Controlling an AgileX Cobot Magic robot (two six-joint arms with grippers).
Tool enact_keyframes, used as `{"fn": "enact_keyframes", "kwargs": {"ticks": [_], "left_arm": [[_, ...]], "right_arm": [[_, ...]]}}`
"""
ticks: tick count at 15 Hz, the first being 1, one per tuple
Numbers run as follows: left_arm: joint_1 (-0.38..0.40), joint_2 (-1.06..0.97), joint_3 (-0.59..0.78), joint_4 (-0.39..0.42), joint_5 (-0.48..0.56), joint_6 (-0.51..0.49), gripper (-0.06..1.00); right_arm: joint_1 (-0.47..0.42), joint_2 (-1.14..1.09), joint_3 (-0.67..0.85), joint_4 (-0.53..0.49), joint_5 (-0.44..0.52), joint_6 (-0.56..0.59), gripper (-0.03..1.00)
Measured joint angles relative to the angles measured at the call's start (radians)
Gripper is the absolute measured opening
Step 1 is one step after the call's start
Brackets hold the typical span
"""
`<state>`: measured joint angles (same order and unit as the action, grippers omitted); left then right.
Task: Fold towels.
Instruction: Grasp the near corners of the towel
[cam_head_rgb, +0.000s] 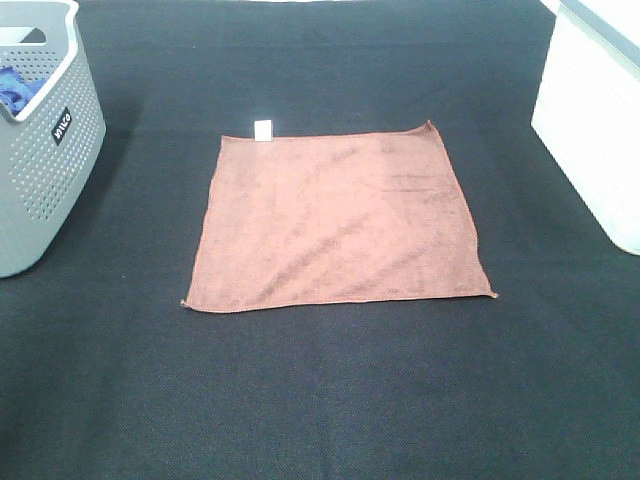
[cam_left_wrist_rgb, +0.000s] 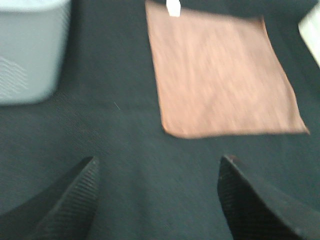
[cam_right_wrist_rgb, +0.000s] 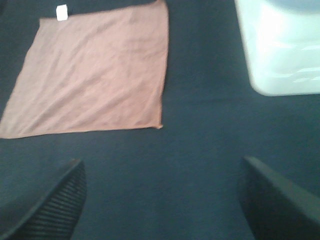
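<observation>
The reddish-brown towel lies flat and unfolded in the middle of the black table, with its small white tag at the far edge. It also shows in the left wrist view and the right wrist view. Neither gripper shows in the exterior high view. My left gripper is open and empty, above the table on the near side of the towel's near left corner. My right gripper is open and empty, above the table on the near side of the towel's near right corner.
A grey perforated basket stands at the far left and holds a blue cloth. A white bin stands at the far right. The table is covered in black cloth.
</observation>
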<state>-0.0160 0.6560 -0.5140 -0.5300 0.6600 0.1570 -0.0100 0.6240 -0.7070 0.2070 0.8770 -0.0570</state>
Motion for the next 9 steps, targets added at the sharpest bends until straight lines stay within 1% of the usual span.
{"fn": "enact_keyframes", "kwargs": {"ticks": [1,3,4,5,6,7,8,9], "left_arm": [[0.0,0.0,0.0,0.0,0.0,0.0,0.65],[0.0,0.19,0.0,-0.183,-0.005,0.198,0.65],[0.0,0.292,0.0,-0.313,-0.012,0.317,0.65],[0.0,0.388,0.0,-0.423,-0.021,0.412,0.65],[0.0,0.518,-0.008,-0.583,-0.028,0.553,0.65],[0.0,0.596,-0.022,-0.66,-0.029,0.618,0.65],[0.0,0.677,-0.041,-0.719,-0.031,0.669,0.65],[0.0,0.74,-0.058,-0.761,-0.031,0.709,0.65]], "right_arm": [[0.0,0.0,0.0,0.0,0.0,0.0,0.77],[0.0,0.159,-0.032,0.059,-0.017,-0.01,0.74],[0.0,0.247,-0.046,0.085,-0.026,-0.028,0.73],[0.0,0.338,-0.056,0.106,-0.041,-0.047,0.73],[0.0,0.458,-0.078,0.122,-0.058,-0.067,0.73],[0.0,0.538,-0.097,0.136,-0.071,-0.077,0.73],[0.0,0.622,-0.122,0.153,-0.084,-0.09,0.73],[0.0,0.699,-0.144,0.173,-0.097,-0.109,0.73]]}}
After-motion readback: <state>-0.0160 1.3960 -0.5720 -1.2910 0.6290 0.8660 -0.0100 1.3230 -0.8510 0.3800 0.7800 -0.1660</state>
